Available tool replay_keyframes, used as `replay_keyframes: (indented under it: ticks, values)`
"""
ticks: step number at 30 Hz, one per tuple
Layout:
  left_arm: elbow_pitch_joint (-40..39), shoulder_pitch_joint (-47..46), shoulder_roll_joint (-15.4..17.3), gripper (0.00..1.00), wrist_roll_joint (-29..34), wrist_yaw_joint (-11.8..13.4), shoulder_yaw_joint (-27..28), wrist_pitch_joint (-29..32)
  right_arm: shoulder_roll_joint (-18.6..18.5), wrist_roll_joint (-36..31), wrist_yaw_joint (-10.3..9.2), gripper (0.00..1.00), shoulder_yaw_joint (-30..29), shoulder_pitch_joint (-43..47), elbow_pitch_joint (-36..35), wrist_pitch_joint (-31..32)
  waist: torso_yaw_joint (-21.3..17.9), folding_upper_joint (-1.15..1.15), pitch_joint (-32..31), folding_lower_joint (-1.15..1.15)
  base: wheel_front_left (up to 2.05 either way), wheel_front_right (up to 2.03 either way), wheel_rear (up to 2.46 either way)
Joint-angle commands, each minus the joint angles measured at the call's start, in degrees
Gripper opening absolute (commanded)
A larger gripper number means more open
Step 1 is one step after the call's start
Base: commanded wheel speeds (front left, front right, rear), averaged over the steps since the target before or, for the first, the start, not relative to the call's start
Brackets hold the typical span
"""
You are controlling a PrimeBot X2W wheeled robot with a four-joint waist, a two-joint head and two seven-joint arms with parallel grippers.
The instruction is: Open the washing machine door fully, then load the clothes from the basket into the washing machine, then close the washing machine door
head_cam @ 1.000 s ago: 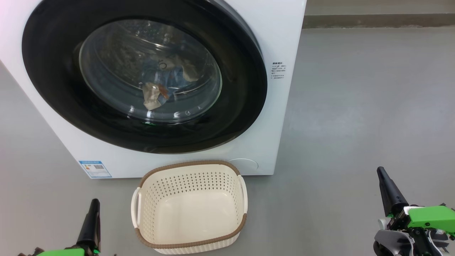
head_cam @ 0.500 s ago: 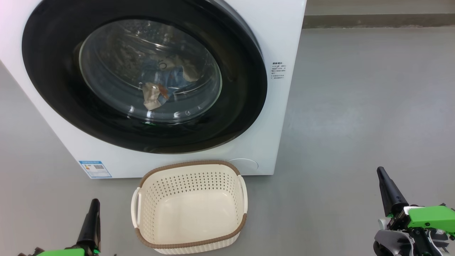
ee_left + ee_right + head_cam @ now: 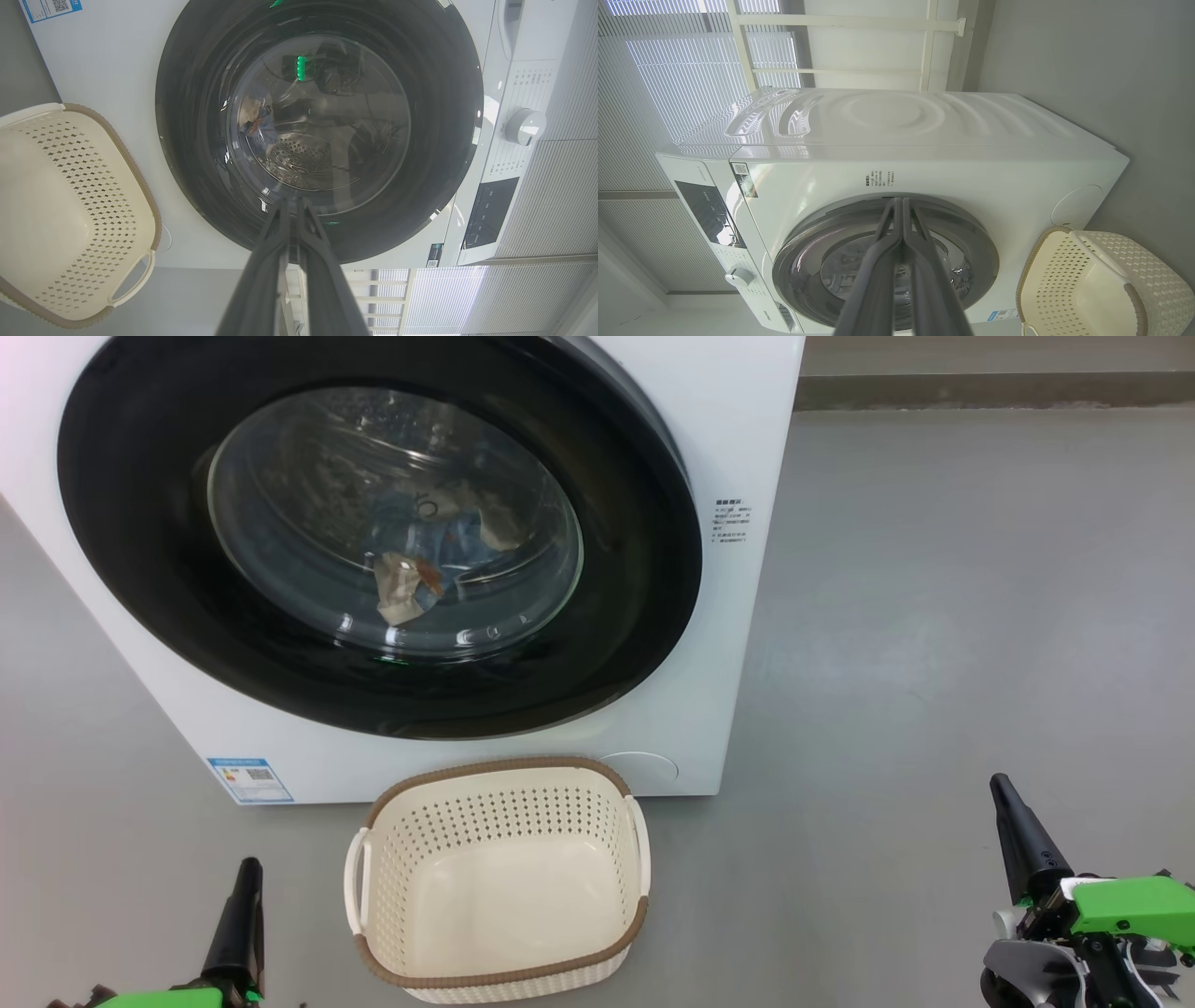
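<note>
Closed washing machine door [image 3: 373, 695], clothes [image 3: 411, 586] inside, lies at one o'clock from the nearer left gripper [image 3: 245, 896], ten o'clock from the right gripper [image 3: 1013, 821]; both pinched together, empty.

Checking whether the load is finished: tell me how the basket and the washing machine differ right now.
The basket is empty and open-topped; the washing machine holds the clothes behind the shut washing machine door. The basket is small and cream with a brown rim; the machine is far bigger, white with a black door rim. Both stand on the grey floor.
</note>
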Motion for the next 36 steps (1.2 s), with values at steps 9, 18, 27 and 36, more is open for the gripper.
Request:
replay_keyframes:
  ticks: [9, 18, 27, 36]
  values:
    - [-1.8, -2.5, 0.5, 0.0, -0.5, 0.0, 1.5, 0.4, -0.5, 0.0, 0.1, 0.0, 1.1, -1.5, -1.7, 0.3, 0.0, 0.0, 0.0, 0.0, 0.0, 0.0, 0.0]
    - [-1.8, -2.5, 0.5, 0.0, -0.5, 0.0, 1.5, 0.4, -0.5, -0.1, 0.1, 0.0, 1.1, -1.5, -1.7, 0.3, 0.0, 0.0, 0.0, 0.0, 0.0, 0.0, 0.0]
    - [-1.8, -2.5, 0.5, 0.0, -0.5, 0.0, 1.5, 0.4, -0.5, -0.1, 0.1, 0.0, 1.1, -1.5, -1.7, 0.3, 0.0, 0.0, 0.0, 0.0, 0.0, 0.0, 0.0]
    - [-1.8, -2.5, 0.5, 0.0, -0.5, 0.0, 1.5, 0.4, -0.5, -0.1, 0.1, 0.0, 1.0, -1.5, -1.7, 0.4, 0.0, 0.0, 0.0, 0.0, 0.0, 0.0, 0.0]
